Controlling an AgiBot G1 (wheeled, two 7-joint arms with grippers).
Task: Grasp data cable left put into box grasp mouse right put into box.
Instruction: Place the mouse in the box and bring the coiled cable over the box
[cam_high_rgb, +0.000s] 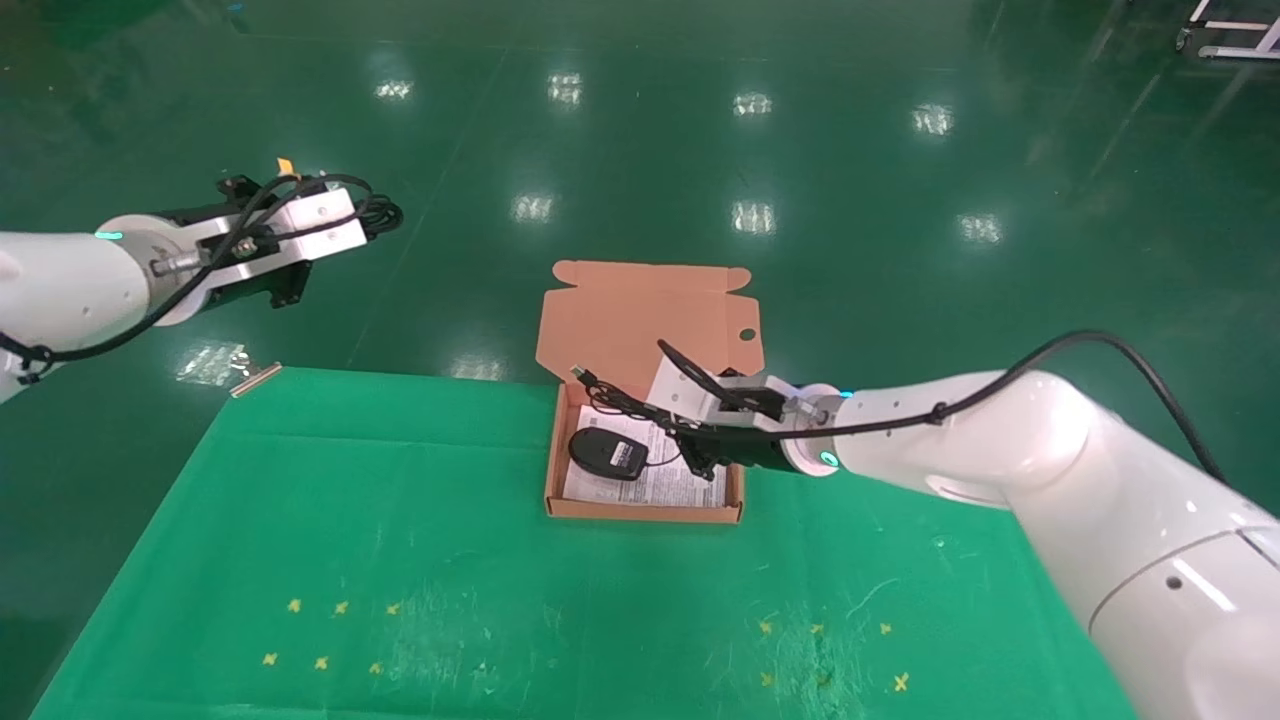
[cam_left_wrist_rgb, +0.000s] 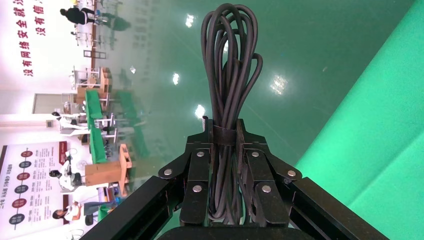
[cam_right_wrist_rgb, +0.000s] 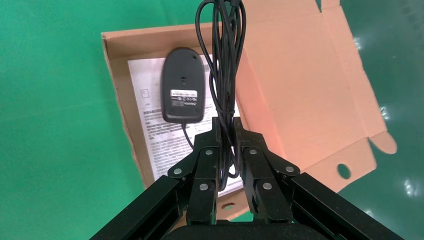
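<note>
My left gripper is raised beyond the table's far left corner. It is shut on the data cable, a black bundle of loops that sticks out past its fingertips in the left wrist view. The box stands open at the table's far edge, with its lid folded back. The mouse lies label-up on the white leaflet inside the box. My right gripper is over the box's right side. It is shut on the mouse's cord, which is attached to the mouse body.
The table is covered with a green cloth with small yellow cross marks near its front. A metal clip sits at the table's far left corner. A glossy green floor lies beyond the table.
</note>
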